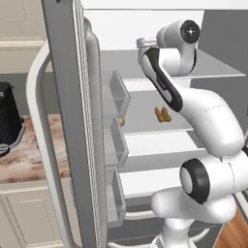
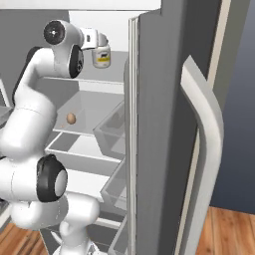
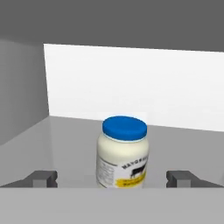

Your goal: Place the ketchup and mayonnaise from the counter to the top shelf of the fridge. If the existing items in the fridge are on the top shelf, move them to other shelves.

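The mayonnaise [image 3: 122,153], a cream jar with a blue lid, stands upright on the top shelf [image 3: 65,135] of the fridge [image 2: 164,99]. My gripper [image 3: 113,179] is open, with one fingertip on each side of the jar and a wide gap to each. In the right base view the gripper [image 2: 101,47] is just over the mayonnaise [image 2: 102,57]. One shelf lower lie the existing items: two orange-brown lumps [image 1: 162,115] and a tan egg-shaped ball [image 2: 71,118]. The ketchup is hidden.
The open fridge door [image 1: 72,121] with grey bins [image 1: 116,92] stands left of the arm, its curved handle [image 1: 41,145] toward the counter [image 1: 24,160]. A black coffee machine [image 1: 9,116] sits on that counter. Lower white shelves [image 1: 155,145] lie beneath.
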Controlling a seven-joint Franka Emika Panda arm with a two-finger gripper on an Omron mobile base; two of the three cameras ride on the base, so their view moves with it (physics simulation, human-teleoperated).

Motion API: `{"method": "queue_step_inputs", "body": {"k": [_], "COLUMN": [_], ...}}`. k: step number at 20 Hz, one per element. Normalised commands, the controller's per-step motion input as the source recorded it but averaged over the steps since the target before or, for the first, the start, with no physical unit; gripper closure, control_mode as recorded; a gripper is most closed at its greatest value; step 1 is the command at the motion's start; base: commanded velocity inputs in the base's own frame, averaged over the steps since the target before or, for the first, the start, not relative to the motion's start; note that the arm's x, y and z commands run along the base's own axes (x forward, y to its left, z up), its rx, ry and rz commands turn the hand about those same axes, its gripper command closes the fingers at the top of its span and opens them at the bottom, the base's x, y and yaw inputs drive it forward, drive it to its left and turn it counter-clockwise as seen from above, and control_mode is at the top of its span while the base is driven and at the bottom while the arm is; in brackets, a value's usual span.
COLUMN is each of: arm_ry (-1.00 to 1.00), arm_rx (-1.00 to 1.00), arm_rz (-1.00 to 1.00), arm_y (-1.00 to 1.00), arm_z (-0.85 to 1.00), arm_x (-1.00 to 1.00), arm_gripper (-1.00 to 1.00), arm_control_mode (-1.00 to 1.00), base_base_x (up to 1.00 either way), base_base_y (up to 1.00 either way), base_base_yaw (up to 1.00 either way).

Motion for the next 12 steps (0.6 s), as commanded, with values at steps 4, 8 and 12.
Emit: {"method": "queue_step_inputs", "body": {"k": [4, 8, 12], "arm_ry": [-0.28, -0.13, 0.04], "arm_rx": [0.00, -0.03, -0.18], "arm_rz": [0.07, 0.04, 0.01], "arm_y": [-0.12, -0.10, 0.00], "arm_z": [0.00, 0.00, 0.01], "arm_x": [-1.00, -1.00, -1.00], "arm_gripper": [-1.00, -1.00, -1.00], "arm_control_mode": [-1.00, -1.00, -1.00], "base_base_x": [0.00, 0.00, 0.00], "base_base_y": [0.00, 0.00, 0.00], "base_base_yaw": [0.00, 0.00, 0.00]}}
